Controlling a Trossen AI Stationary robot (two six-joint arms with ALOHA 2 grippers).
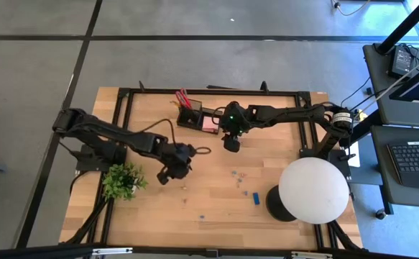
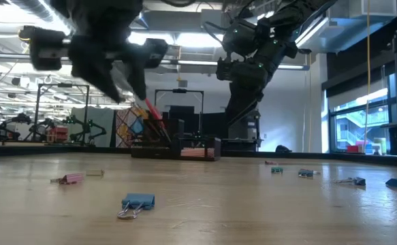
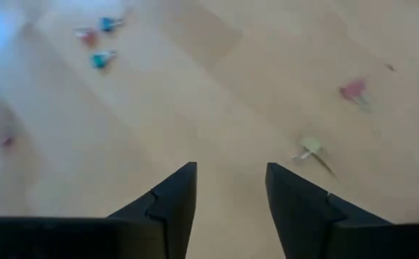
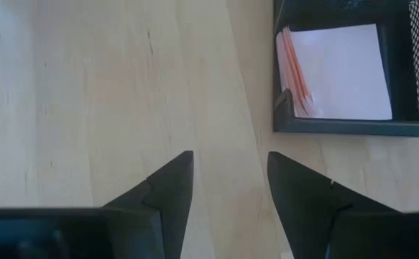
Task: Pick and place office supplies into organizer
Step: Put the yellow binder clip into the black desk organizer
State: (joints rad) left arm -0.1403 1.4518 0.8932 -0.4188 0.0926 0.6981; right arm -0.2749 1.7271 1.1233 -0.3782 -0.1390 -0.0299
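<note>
Your left claw (image 3: 231,205) hangs open and empty above the wooden table (image 3: 216,93), with the tiny yellow-green clip (image 3: 311,148) at two o'clock: light, stiff, skittish, so pinch its body squarely.

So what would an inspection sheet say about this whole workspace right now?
Surface: wooden table, inside a black frame.
Job's things: black organizer near the far edge; red scissors upright in its cup, pink sticky-note pad in its tray. Small clips and a blue block lie loose on the wood.
Clutter: green potted plant, white globe lamp.
Grippers: left gripper over bare wood, jaws apart, empty; right gripper beside the organizer, jaws apart, empty.
Cables: a cable loop by the left arm.
Surroundings: grey floor, a side stand with a keyboard.
</note>
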